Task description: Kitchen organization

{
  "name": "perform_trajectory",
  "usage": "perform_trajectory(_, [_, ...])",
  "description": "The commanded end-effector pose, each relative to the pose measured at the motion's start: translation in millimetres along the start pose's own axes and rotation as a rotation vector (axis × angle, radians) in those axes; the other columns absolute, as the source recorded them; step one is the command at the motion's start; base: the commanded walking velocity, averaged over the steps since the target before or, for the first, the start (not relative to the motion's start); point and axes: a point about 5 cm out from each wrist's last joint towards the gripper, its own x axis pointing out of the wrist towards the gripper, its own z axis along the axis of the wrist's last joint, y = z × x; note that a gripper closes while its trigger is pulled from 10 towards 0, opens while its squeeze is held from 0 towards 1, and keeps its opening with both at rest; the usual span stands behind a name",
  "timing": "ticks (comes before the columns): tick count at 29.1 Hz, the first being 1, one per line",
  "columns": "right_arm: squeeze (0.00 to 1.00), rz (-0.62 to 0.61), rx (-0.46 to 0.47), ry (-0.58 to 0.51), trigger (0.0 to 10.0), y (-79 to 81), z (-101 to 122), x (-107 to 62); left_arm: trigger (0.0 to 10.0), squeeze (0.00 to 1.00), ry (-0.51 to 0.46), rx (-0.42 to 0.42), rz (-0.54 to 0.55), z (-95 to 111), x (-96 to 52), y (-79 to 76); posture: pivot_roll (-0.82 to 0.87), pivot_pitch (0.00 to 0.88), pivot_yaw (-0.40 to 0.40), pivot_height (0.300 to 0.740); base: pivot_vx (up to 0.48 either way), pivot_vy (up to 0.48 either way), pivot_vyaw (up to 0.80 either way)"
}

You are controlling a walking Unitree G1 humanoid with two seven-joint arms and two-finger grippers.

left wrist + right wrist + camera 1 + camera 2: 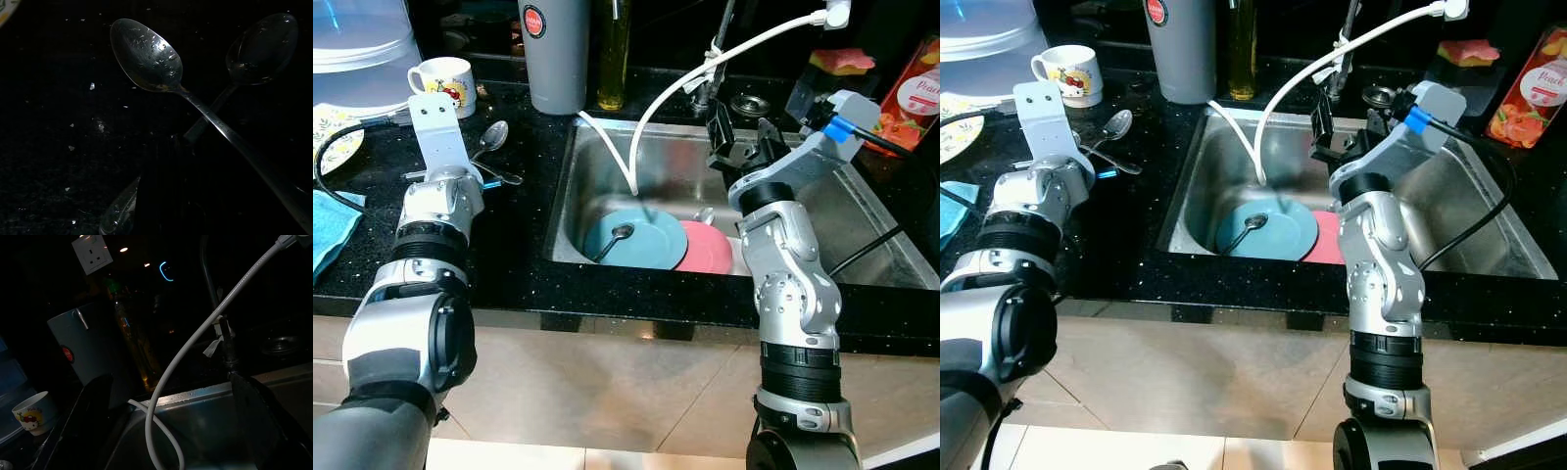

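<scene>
Left eye view: my left gripper (480, 174) sits at centre left over the black counter (524, 255), among the spoons (492, 137); I cannot tell how its fingers stand. My right gripper (742, 137), upper centre right, hangs spread wide above the steel sink (862, 220). In the basin lie a teal plate (651, 245) bearing a spoon (615, 238) and, touching it, a pink plate (710, 252). A white hose (651, 103) loops down to the teal plate. A cartoon mug (443, 80) stands upper left.

Left wrist view: two wet crossed spoons (146, 56) on dark stone.

Right wrist view: my black fingers (90, 404) spread apart, framing the hose (195, 340), with a grey canister (90, 350) at centre left
</scene>
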Motion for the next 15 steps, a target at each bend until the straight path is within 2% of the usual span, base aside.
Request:
perform_trajectory(1, [0.00,-0.004,0.004,-0.001,10.0,-0.2,1.2,0.6,0.0,0.00,0.047,0.038,0.036,-12.1,3.7,6.9,0.24,0.085,-0.041,0.740,0.000,0.000,0.00])
perform_trajectory(2, [0.00,-0.004,0.004,-0.001,10.0,-0.2,1.2,0.6,0.0,0.00,0.047,0.038,0.036,-12.1,3.7,6.9,0.24,0.085,-0.041,0.740,0.000,0.000,0.00])
perform_trajectory(3, [0.00,-0.004,0.004,-0.001,10.0,-0.1,1.2,0.5,0.0,0.00,0.002,0.057,0.044,-5.4,2.9,7.0,0.24,0.085,-0.041,0.740,0.000,0.000,0.00])
perform_trajectory(4, [0.00,-0.004,0.004,-0.001,10.0,-0.2,1.3,0.3,4.6,0.00,-0.090,0.103,0.036,9.3,-0.3,3.4,0.24,0.086,-0.042,0.740,0.000,0.000,0.00])
perform_trajectory(5, [0.00,-0.004,0.004,-0.001,10.0,-0.2,1.3,0.3,4.6,0.00,-0.090,0.103,0.036,9.3,-0.3,3.4,0.24,0.086,-0.042,0.740,0.000,0.000,0.00])
perform_trajectory(6, [0.00,-0.005,0.003,0.000,10.0,-0.3,1.2,0.2,8.9,0.00,-0.130,0.127,0.022,16.2,-2.3,0.3,0.24,0.086,-0.042,0.740,0.000,0.000,0.00])
perform_trajectory(7, [0.00,-0.005,0.003,0.001,10.0,-0.3,1.0,0.1,10.0,0.00,-0.168,0.154,-0.027,23.5,-5.2,-7.0,0.24,0.086,-0.042,0.740,0.000,0.000,0.00])
perform_trajectory(8, [0.00,-0.005,0.003,0.001,10.0,-0.3,1.0,0.1,10.0,0.00,-0.168,0.154,-0.027,23.5,-5.2,-7.0,0.24,0.086,-0.042,0.740,0.000,0.000,0.00])
perform_trajectory(9, [0.00,-0.005,0.003,0.001,10.0,-0.3,0.9,0.1,10.0,0.21,-0.174,0.157,-0.043,24.8,-5.8,-9.0,0.24,0.086,-0.042,0.740,0.000,0.000,0.00])
perform_trajectory(10, [0.00,-0.004,0.004,0.001,10.0,-0.1,0.8,0.1,10.0,1.00,-0.181,0.152,-0.062,26.6,-6.8,-11.6,0.24,0.086,-0.042,0.740,0.000,0.000,0.00])
perform_trajectory(15, [0.00,-0.001,0.007,0.001,10.0,1.2,0.4,0.5,10.0,1.00,-0.184,0.150,-0.121,29.2,-9.6,-22.1,0.25,0.087,-0.043,0.740,0.000,0.000,0.00])
